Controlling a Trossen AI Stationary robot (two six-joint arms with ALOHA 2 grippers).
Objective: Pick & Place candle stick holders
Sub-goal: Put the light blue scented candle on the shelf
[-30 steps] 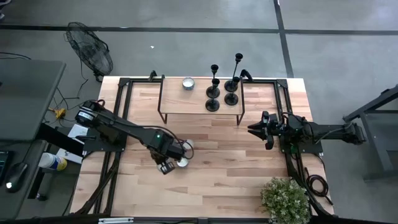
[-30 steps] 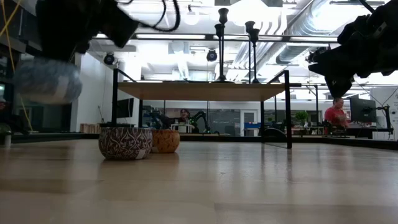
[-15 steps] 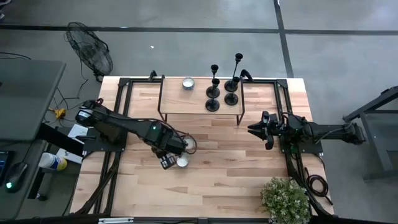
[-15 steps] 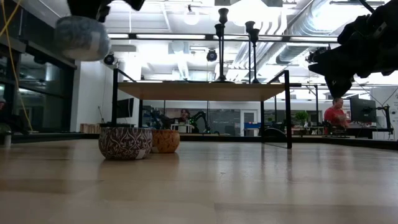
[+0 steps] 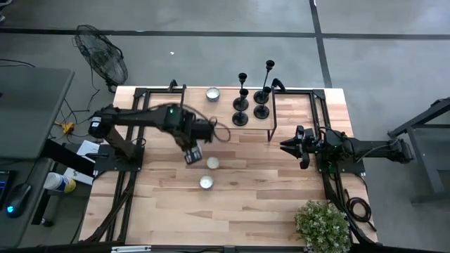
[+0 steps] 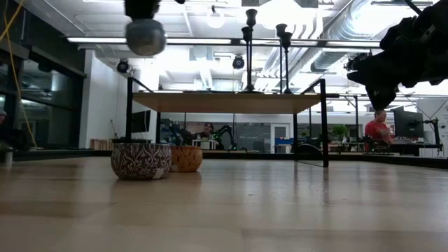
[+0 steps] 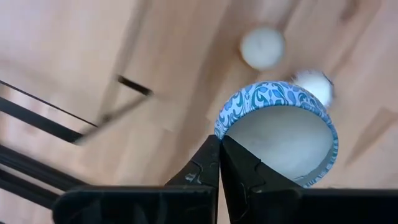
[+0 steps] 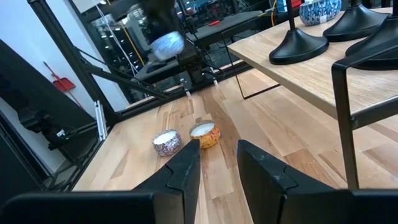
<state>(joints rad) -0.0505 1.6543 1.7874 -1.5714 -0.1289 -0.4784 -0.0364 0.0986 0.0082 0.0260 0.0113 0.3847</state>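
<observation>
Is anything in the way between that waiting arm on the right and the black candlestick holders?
Partly. The black metal candlestick holders stand on a raised wooden shelf, and its black front leg rises between them and the right gripper. Otherwise nothing visible.

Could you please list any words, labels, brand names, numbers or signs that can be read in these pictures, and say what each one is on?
No readable text shows in any view.
The blue patterned candle tin held by the left gripper bears only ornament.
The two tins on the table likewise show only patterns.
The candle stick holders are plain black.
</observation>
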